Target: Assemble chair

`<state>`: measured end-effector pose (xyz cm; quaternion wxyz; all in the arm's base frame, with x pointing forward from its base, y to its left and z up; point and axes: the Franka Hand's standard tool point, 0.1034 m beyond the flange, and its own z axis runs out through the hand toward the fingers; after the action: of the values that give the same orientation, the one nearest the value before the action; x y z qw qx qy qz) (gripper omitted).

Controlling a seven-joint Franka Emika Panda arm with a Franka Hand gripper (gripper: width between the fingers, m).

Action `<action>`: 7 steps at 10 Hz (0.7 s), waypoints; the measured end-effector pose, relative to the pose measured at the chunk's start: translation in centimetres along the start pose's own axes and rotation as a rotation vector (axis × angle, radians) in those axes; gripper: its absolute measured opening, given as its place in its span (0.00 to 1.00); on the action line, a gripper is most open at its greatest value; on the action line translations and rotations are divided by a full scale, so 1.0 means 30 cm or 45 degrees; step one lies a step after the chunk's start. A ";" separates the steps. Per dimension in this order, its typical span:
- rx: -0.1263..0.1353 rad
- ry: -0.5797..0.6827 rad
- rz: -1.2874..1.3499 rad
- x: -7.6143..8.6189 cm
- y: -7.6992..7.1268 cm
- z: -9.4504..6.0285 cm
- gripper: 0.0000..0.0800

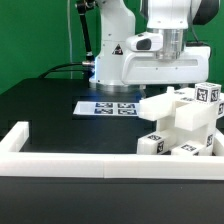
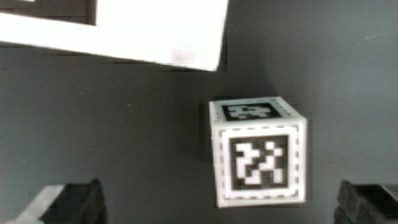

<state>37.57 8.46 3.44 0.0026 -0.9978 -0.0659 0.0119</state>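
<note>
- the robot arm (image 1: 150, 45) is seen standing at the back of a black table (image 1: 45, 110), its white body rising out of the top of the exterior view.
- the gripper (image 2: 222, 208) is shown spread wide in the wrist view: 2 dark fingertips (image 2: 63, 205) are placed at opposite sides of the picture, and nothing is pinched between them.
- a single white block of the chair (image 2: 260, 150) is pictured lying on the dark table between and just ahead of the fingertips (untouched by either), with 2 black-and-white tags carried on its faces.
- the other chair pieces (image 1: 185, 120) are seen heaped together at the exterior view's right, chunky white blocks with small square tags, resting against the white border rail (image 1: 90, 162).
- the rail is run across the front of the table and turned back at the exterior view's left.
- the marker board (image 1: 108, 106) is laid flat on the table below the arm's base; its pale corner is also caught in the wrist view, well apart from the single block.
</note>
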 end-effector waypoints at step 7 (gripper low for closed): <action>-0.015 -0.033 -0.002 -0.019 -0.031 0.059 0.81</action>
<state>36.83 9.31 1.70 -0.0041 -0.9975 -0.0667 0.0243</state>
